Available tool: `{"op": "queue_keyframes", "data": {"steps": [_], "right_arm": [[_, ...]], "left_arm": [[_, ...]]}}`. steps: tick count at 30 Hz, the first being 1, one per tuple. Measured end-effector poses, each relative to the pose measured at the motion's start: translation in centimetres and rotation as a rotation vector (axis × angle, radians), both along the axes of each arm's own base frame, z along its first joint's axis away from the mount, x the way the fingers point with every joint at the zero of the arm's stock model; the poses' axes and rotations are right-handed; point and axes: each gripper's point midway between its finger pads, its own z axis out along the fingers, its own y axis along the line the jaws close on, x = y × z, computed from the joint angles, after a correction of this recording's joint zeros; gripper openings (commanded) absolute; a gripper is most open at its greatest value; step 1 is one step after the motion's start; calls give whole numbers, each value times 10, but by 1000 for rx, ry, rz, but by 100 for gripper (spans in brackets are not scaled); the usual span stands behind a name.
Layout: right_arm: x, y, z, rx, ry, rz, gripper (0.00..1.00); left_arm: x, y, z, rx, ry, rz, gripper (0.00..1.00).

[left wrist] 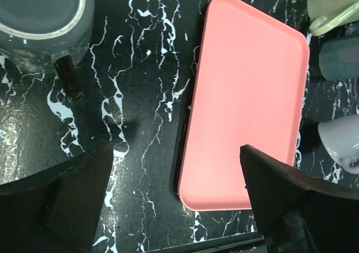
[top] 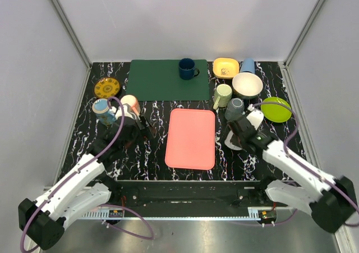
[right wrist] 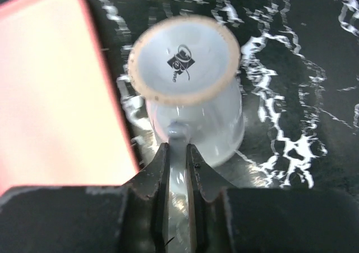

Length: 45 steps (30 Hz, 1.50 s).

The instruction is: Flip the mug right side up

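A white mug (right wrist: 185,68) is held up upside down just right of the pink tray (right wrist: 50,90), its base with a black logo facing up. My right gripper (right wrist: 178,149) is shut on the mug's handle. In the top view the mug (top: 229,143) shows as a white patch beside the right gripper (top: 240,134). The mug also shows at the right edge of the left wrist view (left wrist: 339,146). My left gripper (left wrist: 176,157) is open and empty above the marble table, left of the tray (left wrist: 252,96); in the top view this gripper (top: 137,127) is at mid left.
A grey cup (top: 234,108) and a pale green mug (top: 222,95) lie just beyond the white mug. A white bowl (top: 247,84), a yellow bowl (top: 225,68), a blue cup (top: 247,65) and a green plate (top: 276,109) are far right. A blue mug (top: 187,69) sits on the green mat (top: 157,82).
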Motion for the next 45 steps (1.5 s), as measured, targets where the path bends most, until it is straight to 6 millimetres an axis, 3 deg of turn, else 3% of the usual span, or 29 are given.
{"op": "queue_keyframes", "data": {"steps": [4,11,14,22,27,30,31,34,45], "right_arm": [[-9,20,46,139,-125,122,0],[-11,62,131,372,-313,316,0],[-9,71,149,408,-351,354,0],[-9,74,138,373,-313,389,0],[-9,71,118,284,-206,399,0],[-10,65,107,235,-166,388,14],[-10,63,106,225,-162,383,26],[-8,55,102,191,-157,355,38],[15,51,88,75,-107,286,62]], "left_arm": [[0,-8,11,-46,-36,-35,99],[0,-31,66,-225,-230,-136,99],[1,-36,78,-257,-271,-152,99],[-2,-41,69,-280,-263,-178,99],[-1,-43,68,-281,-260,-181,99],[2,-45,62,-272,-240,-181,99],[3,-46,58,-266,-227,-182,99],[5,-48,47,-249,-190,-183,98],[5,-54,18,-205,-80,-201,97]]}}
